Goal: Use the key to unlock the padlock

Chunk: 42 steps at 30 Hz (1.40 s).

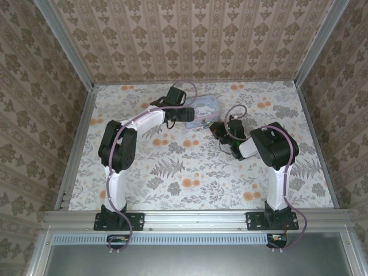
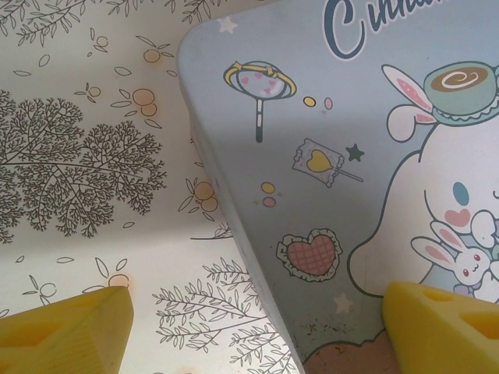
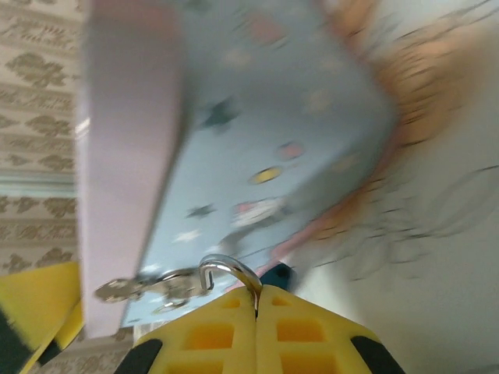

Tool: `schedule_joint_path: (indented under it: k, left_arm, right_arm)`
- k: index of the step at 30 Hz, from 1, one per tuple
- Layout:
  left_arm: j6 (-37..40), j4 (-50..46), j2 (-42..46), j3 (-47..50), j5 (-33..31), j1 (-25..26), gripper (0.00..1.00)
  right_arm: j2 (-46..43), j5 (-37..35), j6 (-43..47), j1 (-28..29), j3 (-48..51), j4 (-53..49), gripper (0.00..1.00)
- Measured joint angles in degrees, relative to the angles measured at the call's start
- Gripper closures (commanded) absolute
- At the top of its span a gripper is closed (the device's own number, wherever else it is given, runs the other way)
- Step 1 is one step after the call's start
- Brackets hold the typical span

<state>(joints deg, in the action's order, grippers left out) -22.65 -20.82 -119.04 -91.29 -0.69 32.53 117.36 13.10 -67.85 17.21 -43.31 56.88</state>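
Padlock (image 3: 278,275), right wrist view: small dark teal body, showing just behind the fingertips of the right tool (image 3: 257,300). Its silver shackle (image 3: 238,265) arches up from the seam between those tips and hooks into the metal hasp (image 3: 148,288) on the tin (image 3: 257,117).
Tin: pale blue, with a pink band (image 3: 125,156) along its side, blurred.
Right tool: yellow fingers (image 3: 207,339) clenched, pads flat together. Whether they pinch the shackle's end cannot be told.
Tabletop (image 3: 444,257): pale, floral, blurred, at right.

Left wrist view.
Tin (image 2: 327,156): lid seen from above, printed with a white rabbit figure, a heart, a lollipop and stars. Its rounded corner points to the upper left.
Left tool (image 2: 257,327): released, jaws wide. One yellow finger (image 2: 70,331) hangs over the tabletop (image 2: 78,156) and the other over the lid, with the tin's edge running between them. Contact with the tin cannot be told.

Top view.
Tin (image 1: 208,106): lies on the tabletop (image 1: 190,172), toward the far side, near centre.
Left tool (image 1: 185,114): at the tin's left edge.
Right tool (image 1: 221,132): at the tin's near right corner; the padlock is too small to make out here.
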Motion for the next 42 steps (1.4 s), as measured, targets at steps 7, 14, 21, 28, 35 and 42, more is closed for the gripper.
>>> schedule_joint_path:
  k: [7, 14, 21, 28, 35, 42]
  left_arm:
    - [0.0, 0.0, -0.2, -0.3, 0.0, 0.0, 0.16]
    - [0.0, 0.0, -0.1, -0.2, 0.1, 0.0, 0.14]
    - [-0.1, 1.5, 0.9, 1.5, 0.7, 0.0, 0.13]
    - [-0.3, 0.6, 3.5, 4.2, 2.2, -0.3, 0.12]
    - [-0.7, -3.7, 9.1, 8.4, 3.7, -0.4, 0.10]
    - [-1.4, -3.8, 20.8, 11.9, 4.2, -0.8, 0.00]
  right_arm:
    - [-0.2, -1.0, -1.0, -1.7, 0.9, -0.9, 1.00]
    - [-3.8, -0.9, -1.2, -2.1, 6.7, -0.1, 1.00]
    - [-9.6, -1.0, -1.4, -2.9, 15.1, 0.8, 0.98]
    - [-20.6, -1.4, -1.6, -4.8, 23.4, -1.7, 0.50]
    - [-43.9, -3.1, 2.3, -6.5, 26.9, -21.0, 0.28]
    - [-67.9, -4.3, 9.7, -10.5, 23.6, -42.1, 0.03]
